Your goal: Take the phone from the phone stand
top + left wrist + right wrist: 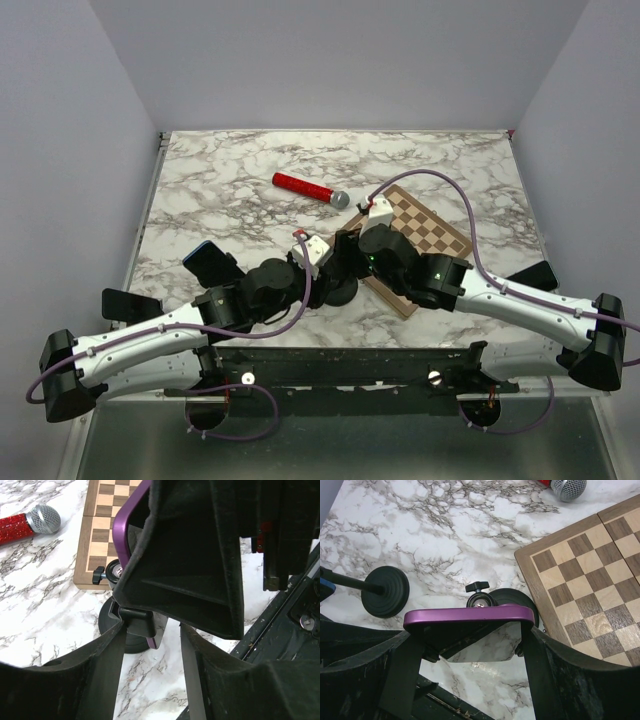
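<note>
Purple-cased phone (465, 614) rests in its phone stand (512, 599) at the marble table's (445, 530) near middle, long axis upright; we see the right gripper (470, 629) clasping its long sides, while the left gripper (150, 645), jaws parted, straddles the cradle beneath

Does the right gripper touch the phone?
Touching. The right wrist view shows both fingers of the right gripper pressed against the phone's long sides.
</note>
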